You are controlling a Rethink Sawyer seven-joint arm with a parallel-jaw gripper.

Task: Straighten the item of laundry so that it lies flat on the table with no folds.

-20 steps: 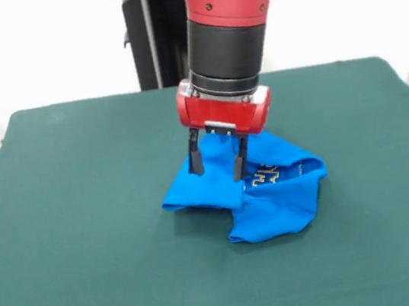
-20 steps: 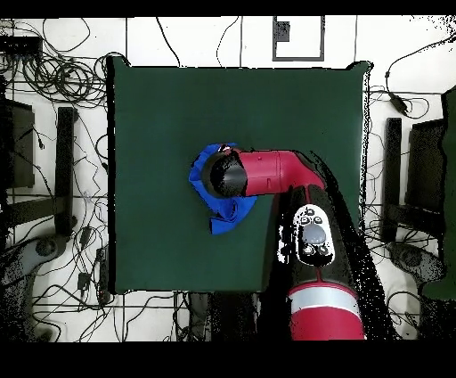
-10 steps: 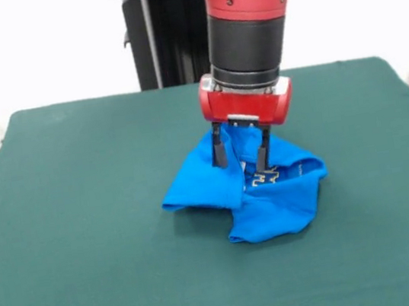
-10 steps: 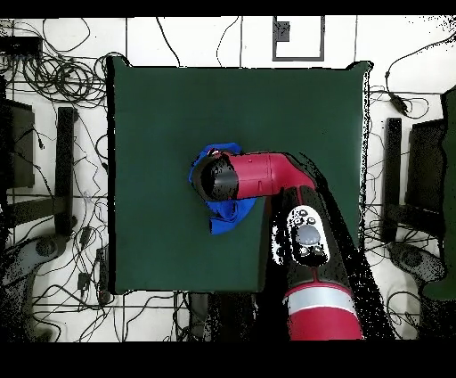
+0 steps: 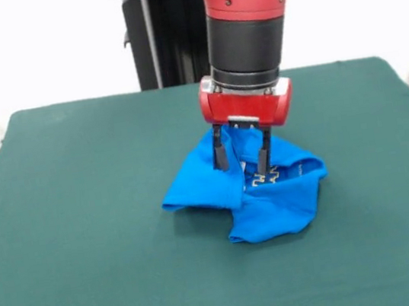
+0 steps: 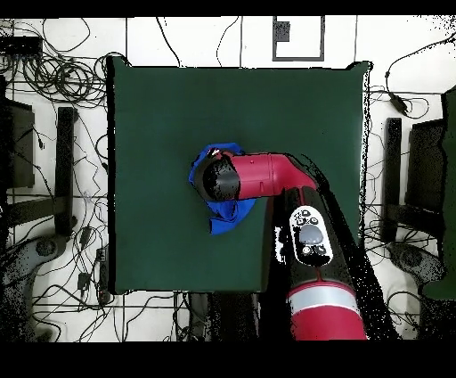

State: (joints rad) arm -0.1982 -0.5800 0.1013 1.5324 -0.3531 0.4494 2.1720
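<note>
A bright blue item of laundry (image 5: 265, 198) lies crumpled and folded over itself near the middle of the dark green table (image 5: 89, 255), with a strip of pale lettering showing in a fold. My gripper (image 5: 243, 164) hangs open straight over the cloth's upper part, its two dark fingers (image 5: 219, 151) spread and their tips some way above the fabric, with nothing held between them. In the overhead view the red arm covers most of the item of laundry (image 6: 228, 212), which pokes out around the wrist on the table (image 6: 178, 107).
Green tabletop stretches wide on every side of the cloth. Off the table's edges in the overhead view lie tangled cables (image 6: 53, 76) and dark stands (image 6: 64, 169). A black column (image 5: 154, 45) rises behind the table's far edge.
From one second ago the gripper moved to my left over the cloth toward the lettering. Over the last half second it has barely moved. The cloth keeps its shape.
</note>
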